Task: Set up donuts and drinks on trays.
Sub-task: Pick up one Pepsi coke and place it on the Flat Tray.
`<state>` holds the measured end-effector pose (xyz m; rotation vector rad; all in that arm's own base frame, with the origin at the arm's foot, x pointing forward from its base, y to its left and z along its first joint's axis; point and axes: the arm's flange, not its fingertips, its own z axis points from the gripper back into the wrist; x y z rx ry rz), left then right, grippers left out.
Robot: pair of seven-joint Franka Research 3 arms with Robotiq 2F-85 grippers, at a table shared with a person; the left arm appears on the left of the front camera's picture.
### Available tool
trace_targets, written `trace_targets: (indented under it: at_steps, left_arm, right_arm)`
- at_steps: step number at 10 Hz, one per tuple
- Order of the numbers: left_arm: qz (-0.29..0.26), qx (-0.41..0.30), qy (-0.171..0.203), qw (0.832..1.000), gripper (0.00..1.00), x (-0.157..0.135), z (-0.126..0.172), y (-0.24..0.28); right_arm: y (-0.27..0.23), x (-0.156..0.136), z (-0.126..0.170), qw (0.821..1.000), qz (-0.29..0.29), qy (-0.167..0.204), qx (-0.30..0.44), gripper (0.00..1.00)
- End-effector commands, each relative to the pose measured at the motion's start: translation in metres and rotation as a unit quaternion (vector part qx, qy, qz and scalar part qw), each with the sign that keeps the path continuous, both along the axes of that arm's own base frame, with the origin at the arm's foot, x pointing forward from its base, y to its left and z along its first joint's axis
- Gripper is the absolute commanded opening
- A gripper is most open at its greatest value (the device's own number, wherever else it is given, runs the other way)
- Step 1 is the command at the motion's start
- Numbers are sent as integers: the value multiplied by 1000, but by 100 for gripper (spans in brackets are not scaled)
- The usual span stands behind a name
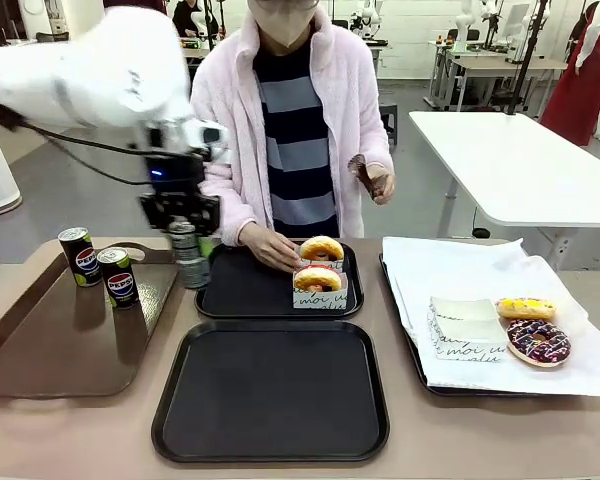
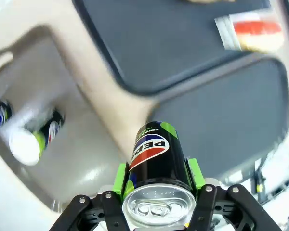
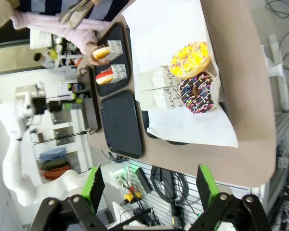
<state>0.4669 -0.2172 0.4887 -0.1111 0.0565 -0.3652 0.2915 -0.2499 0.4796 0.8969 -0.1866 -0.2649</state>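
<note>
Left claw (image 1: 184,232) is clenched on a can (image 1: 188,260), which hangs upright at the left rim of the far tray (image 1: 242,292), between that tray and the brown tray (image 1: 40,340). From the front you can't tell whether the can's base touches the surface (image 1: 100,430).

The left wrist view gives you the grip itself. Green pads (image 2: 119,177) press on both sides of the can just under its top, with the strip of surface between the trays below.

Two more cans (image 1: 80,256) stand at the far end of the brown tray. The far tray carries two sleeved donuts (image 1: 318,280) at its right side, and a person's hand (image 1: 270,246) is beside the farther one. The near tray (image 1: 270,395) lies just in front of the far tray, at centre.

The right wrist view gives you the right claw (image 3: 151,187), released with nothing between its fingers. It looks down on the paper-lined tray (image 3: 159,24), where a yellow donut (image 3: 190,58) and a chocolate donut (image 3: 198,94) lie side by side.
</note>
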Motion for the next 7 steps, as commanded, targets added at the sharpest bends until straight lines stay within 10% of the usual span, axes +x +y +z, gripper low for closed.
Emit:
trace_targets:
  at_steps: [1,7]
  left_arm:
    - [-26,-28,8,999,58,-49,18,70]
    - [-1,-19,-42,999,58,-32,20,49]
  right_arm:
    - [1,-1,1,1000,2,1,1,100]
    - [1,-1,1,1000,2,1,1,100]
